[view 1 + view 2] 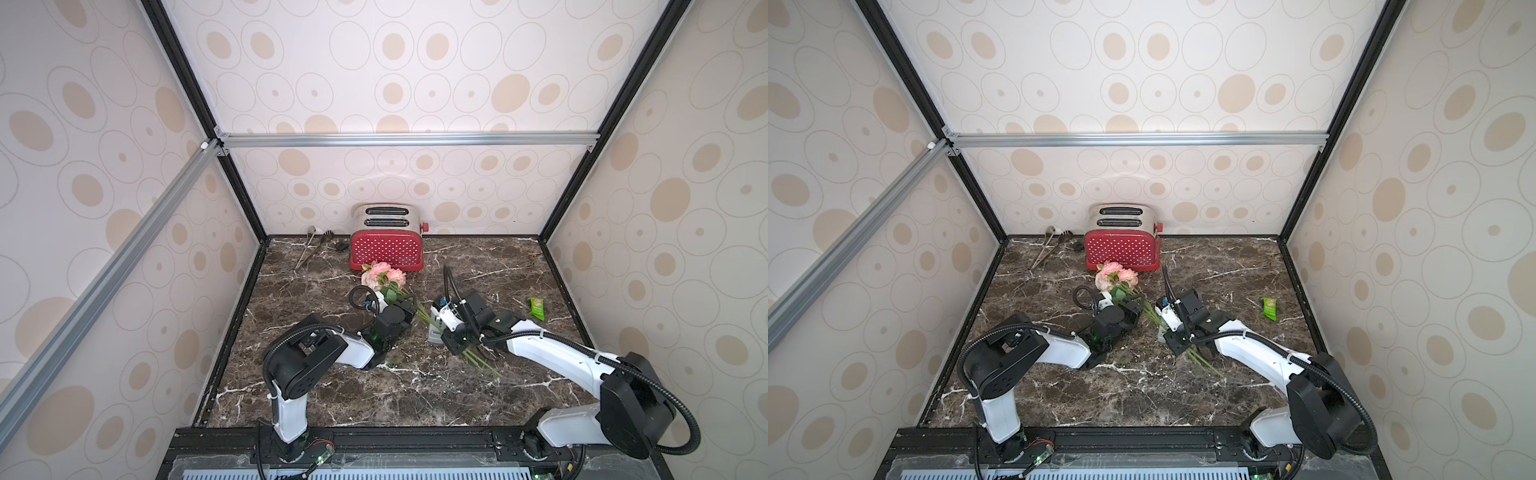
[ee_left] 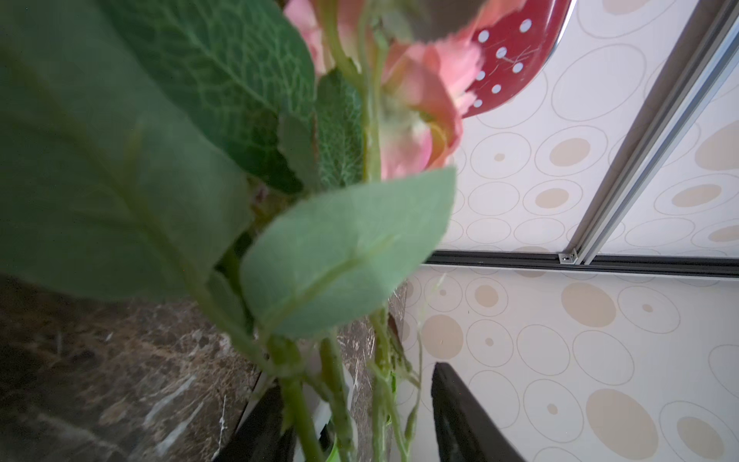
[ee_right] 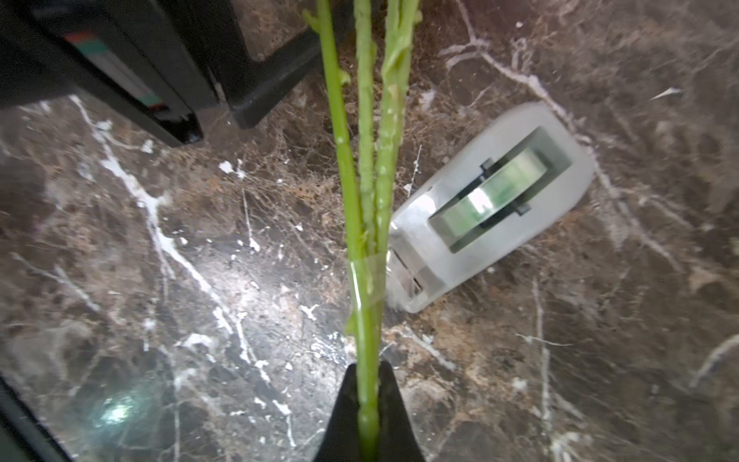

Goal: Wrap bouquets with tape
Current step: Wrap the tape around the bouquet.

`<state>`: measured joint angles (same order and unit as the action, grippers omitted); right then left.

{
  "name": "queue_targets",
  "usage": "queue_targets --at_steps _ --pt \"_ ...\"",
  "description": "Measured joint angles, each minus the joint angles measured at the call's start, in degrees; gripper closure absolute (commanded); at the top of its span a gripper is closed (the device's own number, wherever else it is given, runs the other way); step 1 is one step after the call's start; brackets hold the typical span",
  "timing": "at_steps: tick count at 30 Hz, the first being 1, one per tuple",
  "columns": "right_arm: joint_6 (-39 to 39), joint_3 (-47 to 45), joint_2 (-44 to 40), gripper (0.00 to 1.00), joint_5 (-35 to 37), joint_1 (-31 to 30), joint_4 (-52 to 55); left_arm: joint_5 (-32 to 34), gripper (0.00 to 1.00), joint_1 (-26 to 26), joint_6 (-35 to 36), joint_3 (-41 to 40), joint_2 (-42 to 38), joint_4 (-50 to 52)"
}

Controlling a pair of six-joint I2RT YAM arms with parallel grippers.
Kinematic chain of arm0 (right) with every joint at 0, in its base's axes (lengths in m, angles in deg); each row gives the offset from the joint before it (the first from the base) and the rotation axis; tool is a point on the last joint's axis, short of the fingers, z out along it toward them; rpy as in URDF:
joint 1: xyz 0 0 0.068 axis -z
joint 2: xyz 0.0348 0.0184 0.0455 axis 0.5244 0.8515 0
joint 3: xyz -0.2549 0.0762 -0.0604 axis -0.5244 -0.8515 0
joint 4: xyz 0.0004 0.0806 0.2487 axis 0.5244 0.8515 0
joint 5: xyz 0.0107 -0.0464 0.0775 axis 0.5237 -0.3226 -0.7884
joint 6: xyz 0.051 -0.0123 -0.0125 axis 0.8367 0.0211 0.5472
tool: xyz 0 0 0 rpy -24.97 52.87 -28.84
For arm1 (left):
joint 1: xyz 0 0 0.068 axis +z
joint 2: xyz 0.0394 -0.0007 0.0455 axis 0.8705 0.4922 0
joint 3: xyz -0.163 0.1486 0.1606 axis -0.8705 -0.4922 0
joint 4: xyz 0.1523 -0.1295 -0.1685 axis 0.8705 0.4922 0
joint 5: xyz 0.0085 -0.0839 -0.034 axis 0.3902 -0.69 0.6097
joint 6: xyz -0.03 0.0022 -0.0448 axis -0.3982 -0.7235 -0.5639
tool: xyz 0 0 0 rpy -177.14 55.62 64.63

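Note:
The bouquet lies on the marble top in front of the toaster, pink and cream heads far, green stems [image 1: 478, 359] running near-right. My right gripper [image 3: 368, 384] [image 1: 460, 351] is shut on the stems. A band of clear tape [image 3: 366, 284] wraps them just beyond its fingers. The grey-white tape dispenser [image 3: 492, 204] [image 1: 434, 332] sits on the table beside the stems. My left gripper [image 2: 356, 380] [image 1: 409, 305] is open around the stems under the leaves [image 2: 344, 256], its fingers [image 2: 460, 416] apart from them.
A red dotted toaster [image 1: 386, 249] stands at the back wall, with metal tongs [image 1: 309, 249] to its left. A green snack packet [image 1: 537, 308] lies at the right. Patterned walls close in the back and both sides.

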<state>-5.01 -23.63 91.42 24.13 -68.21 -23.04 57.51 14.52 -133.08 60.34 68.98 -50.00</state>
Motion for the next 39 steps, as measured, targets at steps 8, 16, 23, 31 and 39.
queue_targets --at_steps 8,16,23,31,39 --pt "-9.4 -2.5 -0.6 1.00 14.7 -6.3 -5.6 -3.7 0.48 -0.3 -2.8 -0.2 0.0 0.2" --pt "-18.2 -5.4 -0.6 1.00 25.9 -10.9 -12.1 -6.1 0.62 -0.8 -6.0 0.5 0.1 1.4" --pt "-22.5 -6.5 0.0 1.00 32.7 -12.9 -14.8 -5.9 0.72 -1.3 -8.8 1.3 0.3 2.8" --pt "-21.8 -6.7 0.9 0.82 34.7 -14.2 -14.9 -5.2 1.00 -1.4 -11.5 1.4 0.6 3.2" --pt "-7.9 1.2 0.2 0.37 13.9 -7.4 -5.5 -5.1 1.00 -3.5 -7.1 1.2 0.6 2.7"
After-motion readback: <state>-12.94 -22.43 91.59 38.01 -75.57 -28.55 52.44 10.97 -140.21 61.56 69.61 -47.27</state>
